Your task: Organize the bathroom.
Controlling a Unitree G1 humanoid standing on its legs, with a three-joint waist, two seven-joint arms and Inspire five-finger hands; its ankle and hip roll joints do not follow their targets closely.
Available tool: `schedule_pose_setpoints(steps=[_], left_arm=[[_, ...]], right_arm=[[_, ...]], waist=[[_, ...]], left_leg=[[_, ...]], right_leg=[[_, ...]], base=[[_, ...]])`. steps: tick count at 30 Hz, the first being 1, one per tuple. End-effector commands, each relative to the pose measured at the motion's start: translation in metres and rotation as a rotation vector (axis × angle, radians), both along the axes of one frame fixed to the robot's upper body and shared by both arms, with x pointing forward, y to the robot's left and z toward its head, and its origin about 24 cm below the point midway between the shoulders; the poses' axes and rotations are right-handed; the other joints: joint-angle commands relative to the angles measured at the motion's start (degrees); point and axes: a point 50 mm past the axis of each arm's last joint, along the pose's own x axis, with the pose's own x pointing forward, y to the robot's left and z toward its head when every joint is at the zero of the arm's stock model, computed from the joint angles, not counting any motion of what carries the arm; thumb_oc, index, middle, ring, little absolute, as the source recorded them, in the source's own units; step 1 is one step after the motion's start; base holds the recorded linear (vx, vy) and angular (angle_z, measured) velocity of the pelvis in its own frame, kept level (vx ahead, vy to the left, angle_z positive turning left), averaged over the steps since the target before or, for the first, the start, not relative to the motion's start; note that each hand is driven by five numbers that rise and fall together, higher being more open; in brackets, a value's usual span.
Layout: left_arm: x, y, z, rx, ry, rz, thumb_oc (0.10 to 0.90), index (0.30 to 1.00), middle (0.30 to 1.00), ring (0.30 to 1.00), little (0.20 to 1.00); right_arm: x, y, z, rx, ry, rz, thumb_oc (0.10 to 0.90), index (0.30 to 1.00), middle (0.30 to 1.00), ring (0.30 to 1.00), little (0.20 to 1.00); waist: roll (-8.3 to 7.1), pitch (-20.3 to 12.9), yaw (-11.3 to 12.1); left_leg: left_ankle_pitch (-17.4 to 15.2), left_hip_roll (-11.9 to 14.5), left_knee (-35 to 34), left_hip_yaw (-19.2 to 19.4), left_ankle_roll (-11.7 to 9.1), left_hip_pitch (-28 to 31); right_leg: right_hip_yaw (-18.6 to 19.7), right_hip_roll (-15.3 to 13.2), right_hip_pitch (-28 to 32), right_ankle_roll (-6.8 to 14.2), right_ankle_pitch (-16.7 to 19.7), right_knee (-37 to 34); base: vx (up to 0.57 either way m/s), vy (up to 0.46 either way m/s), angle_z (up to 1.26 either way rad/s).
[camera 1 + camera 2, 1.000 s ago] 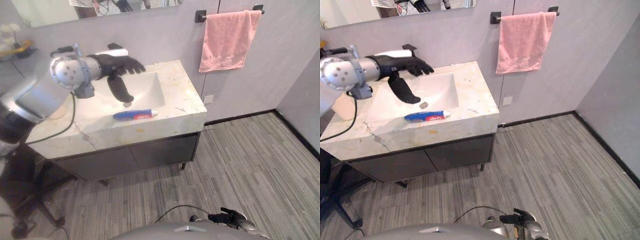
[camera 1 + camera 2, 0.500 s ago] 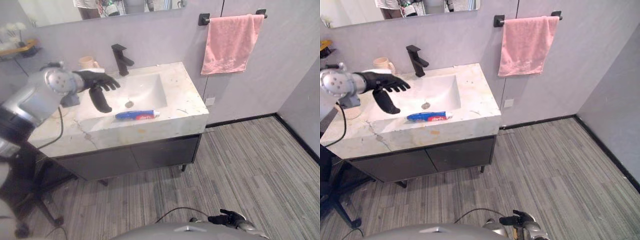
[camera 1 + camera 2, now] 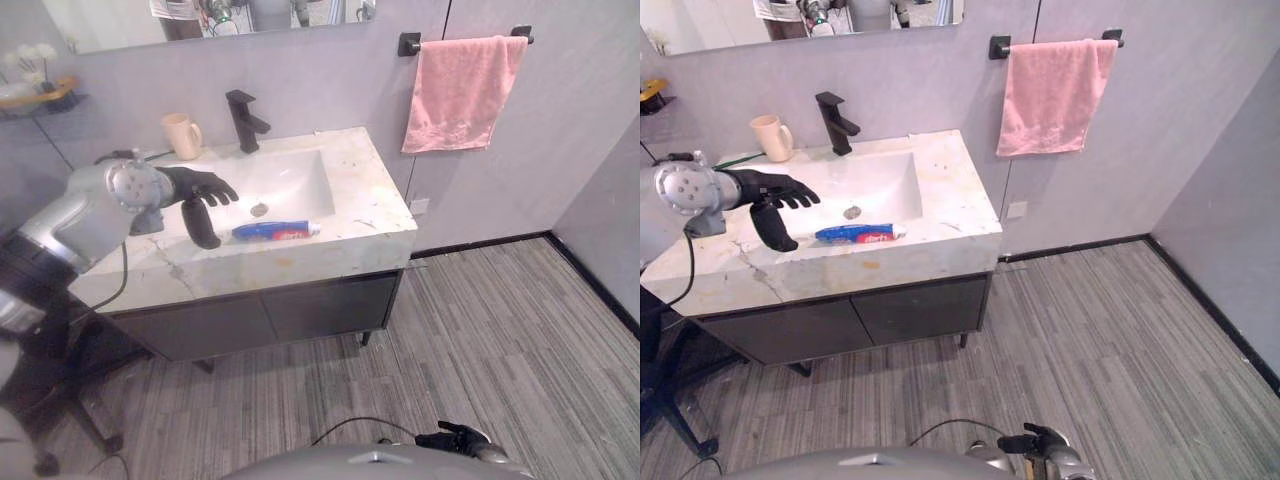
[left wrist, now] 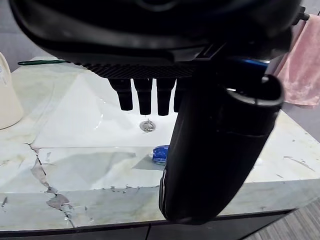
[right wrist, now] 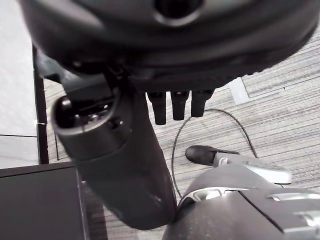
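Blue toothpaste tube (image 3: 274, 230) lay on the marble counter (image 3: 370, 195) at the basin's front edge. Left hand (image 3: 198, 190) hovered just beside it w/ fingers spread, empty. Right hand (image 3: 1040, 441) hung low, fingers relaxed.

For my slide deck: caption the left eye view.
Open left hand hovers beside a toothpaste tube lying on the marble counter.

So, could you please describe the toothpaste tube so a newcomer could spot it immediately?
Find the marble vanity under the mirror. On its front ledge, before the sink basin, lies the toothpaste tube: blue with a red patch and white end, the only thing lying flat there.
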Motion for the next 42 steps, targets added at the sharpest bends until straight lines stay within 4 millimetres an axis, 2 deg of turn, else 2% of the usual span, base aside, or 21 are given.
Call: schedule_pose_setpoints(steps=[1, 7, 19, 34, 42], left_arm=[[-0.002, 0.016, 0.105, 0.027, -0.356, 0.107, 0.800, 0.900, 0.900, 0.900, 0.900], [-0.005, 0.019, 0.114, 0.030, -0.333, 0.130, 0.800, 0.900, 0.900, 0.900, 0.900], [-0.012, 0.031, 0.118, -0.009, -0.313, 0.145, 0.800, 0.900, 0.900, 0.900, 0.900], [-0.016, 0.043, 0.102, -0.050, -0.171, 0.165, 0.800, 0.900, 0.900, 0.900, 0.900], [-0.012, 0.055, 0.115, -0.054, -0.384, 0.197, 0.800, 0.900, 0.900, 0.900, 0.900]], right_arm=[[0.006, -0.010, 0.004, -0.024, -0.019, 0.001, 0.800, 0.900, 0.900, 0.900, 0.900], [0.003, -0.012, 0.004, -0.024, -0.023, -0.019, 0.800, 0.900, 0.900, 0.900, 0.900], [0.001, -0.019, 0.005, -0.034, -0.021, -0.025, 0.800, 0.900, 0.900, 0.900, 0.900], [0.006, -0.024, 0.008, -0.041, -0.030, -0.026, 0.800, 0.900, 0.900, 0.900, 0.900], [0.000, -0.022, 0.006, -0.039, -0.014, -0.015, 0.800, 0.900, 0.900, 0.900, 0.900]], waist=[[2.24, 0.6, 0.6], [2.44, 0.9, 0.7], [2.83, 1.2, 1.0], [3.23, 1.6, 1.3], [3.16, 1.5, 0.9]], left_leg=[[-4.4, -2.4, 5.3, 5.3, 3.5, -1.1], [-4.3, -2.3, 5.4, 4.9, 3.3, -1.4], [-4.1, -2.3, 5.7, 4.4, 3.3, -1.7], [-4.1, -2.4, 5.9, 3.9, 3.4, -1.7], [-4.4, -2.7, 6.3, 4.0, 3.6, -1.7]], right_leg=[[3.0, 0.3, 1.3, 6.7, -10.9, 4.4], [3.0, 0.5, 1.2, 6.5, -10.8, 4.4], [2.9, 0.8, 1.4, 6.2, -10.8, 4.3], [2.8, 0.8, 1.5, 6.0, -11.0, 4.8], [2.8, 0.9, 1.5, 5.9, -11.3, 5.2]], base=[[0.00, 0.000, 0.00], [0.00, 0.000, 0.00], [0.00, 0.000, 0.00], [0.00, 0.000, 0.00], [0.01, 0.001, 0.00]])
